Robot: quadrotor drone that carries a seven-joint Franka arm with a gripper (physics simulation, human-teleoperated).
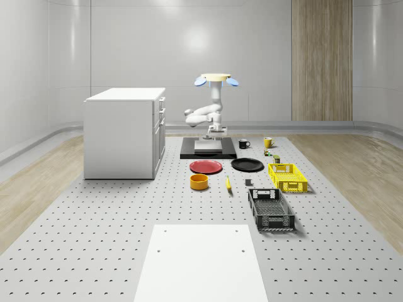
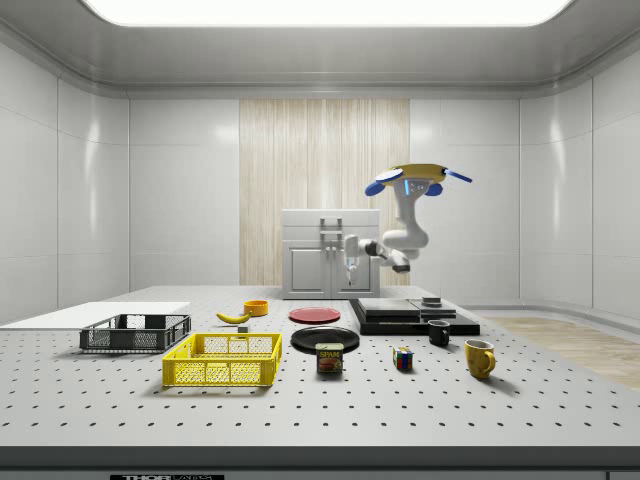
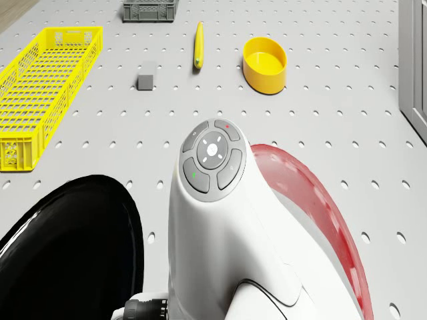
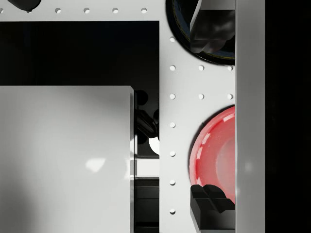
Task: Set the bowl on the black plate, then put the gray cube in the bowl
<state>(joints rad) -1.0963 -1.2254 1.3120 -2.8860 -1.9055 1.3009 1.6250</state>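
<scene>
The yellow bowl (image 1: 199, 182) (image 3: 264, 64) stands on the table in front of the red plate (image 1: 206, 167), empty. The black plate (image 1: 247, 165) (image 3: 73, 247) lies to the red plate's right in the whole-scene view, bare. The small gray cube (image 1: 248, 182) (image 3: 145, 81) sits in front of the black plate, beside the banana (image 1: 228, 183). The drone (image 1: 214, 78) hovers over the black platform (image 1: 208, 149). My gripper (image 1: 215, 131) (image 4: 214, 121) hangs open and holds nothing, above the platform's front edge near the red plate (image 4: 216, 155).
A white cabinet (image 1: 124, 132) stands at the whole-scene view's left. A yellow crate (image 1: 287, 177) and a black crate (image 1: 271, 209) lie at the right. Two mugs (image 1: 244, 143), a can (image 2: 329, 358) and a puzzle cube (image 2: 402, 358) sit beyond the black plate.
</scene>
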